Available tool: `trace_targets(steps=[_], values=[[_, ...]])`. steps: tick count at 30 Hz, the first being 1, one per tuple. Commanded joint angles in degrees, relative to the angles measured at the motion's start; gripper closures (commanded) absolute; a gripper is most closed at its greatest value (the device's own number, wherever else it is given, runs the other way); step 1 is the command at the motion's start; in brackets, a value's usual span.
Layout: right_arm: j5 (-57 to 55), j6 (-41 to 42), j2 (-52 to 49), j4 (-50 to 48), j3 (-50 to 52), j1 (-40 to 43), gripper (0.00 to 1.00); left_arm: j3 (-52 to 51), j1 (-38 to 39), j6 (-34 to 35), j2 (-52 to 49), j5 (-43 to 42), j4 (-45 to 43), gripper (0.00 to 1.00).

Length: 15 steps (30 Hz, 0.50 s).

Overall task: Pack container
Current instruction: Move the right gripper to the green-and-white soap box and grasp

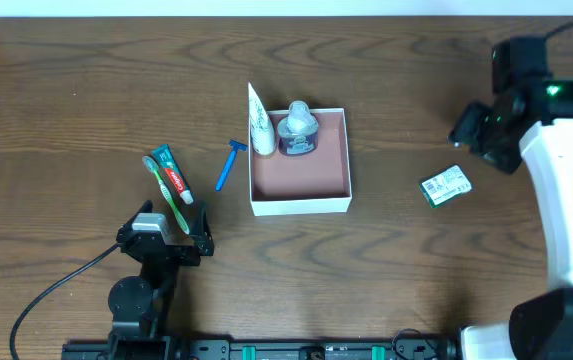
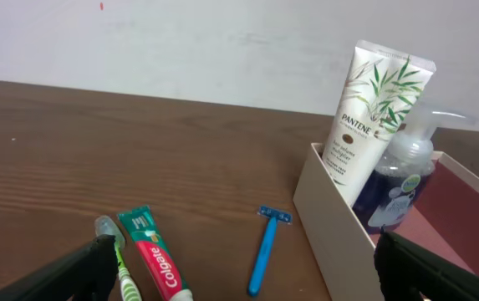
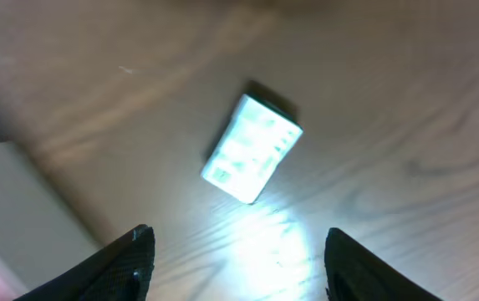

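Well, we are looking at the container (image 1: pixel 301 206) sitting near the middle of the table (image 1: pixel 66 100), open side up. A white tube (image 1: pixel 259 125) is leaning against its left wall and a pump bottle (image 1: pixel 297 131) is standing just beside the tube at the far end. The nearer half of the pink-brown floor is lying bare.

We are judging the box to be light and thin-walled, probably card. It looks stiff enough to hold its shape but likely to slide on the smooth wood if anything nudges it sideways. So we are thinking it is better left where it is and loaded from above. If it has to be shifted, we are favouring a pinch on the bare front wall, away from the tall tube, which looks ready to tip.

The left gripper (image 2: pixel 243 244) is hanging spread wide and empty, well up over the table. The toothbrush (image 2: pixel 122 267), toothpaste (image 2: pixel 157 263) and blue razor (image 2: pixel 264 251) are lying ahead of it, to the left of the container.

The right gripper (image 3: pixel 239 247) is likewise gaping and holding nothing, hovering over a small green-and-white packet (image 3: pixel 252 149) lying well to the right of the container. That view is blurred, so we are not reading the label. We are guessing the packet is light and rigid, best taken across its shorter sides.
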State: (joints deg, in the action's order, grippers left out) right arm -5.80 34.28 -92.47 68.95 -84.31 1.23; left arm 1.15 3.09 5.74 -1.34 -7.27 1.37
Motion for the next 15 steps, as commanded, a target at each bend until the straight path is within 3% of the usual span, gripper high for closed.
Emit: trace_targets(steps=[1, 9, 15], values=[[-1.03, 4.9, -0.33, -3.58, 7.06, 1.44, 0.36, -0.92, -0.2, -0.37, -0.02, -0.68, 2.05, 0.02], [0.26, 8.61, -0.33, -20.04, 20.74, 2.47, 0.39, -0.92, -0.2, -0.37, -0.02, -0.68, 2.03, 0.02], [0.22, 12.44, -0.42, -27.19, 26.95, 2.47, 0.39, -0.92, -0.17, -0.37, -0.02, -0.68, 2.05, 0.02]])
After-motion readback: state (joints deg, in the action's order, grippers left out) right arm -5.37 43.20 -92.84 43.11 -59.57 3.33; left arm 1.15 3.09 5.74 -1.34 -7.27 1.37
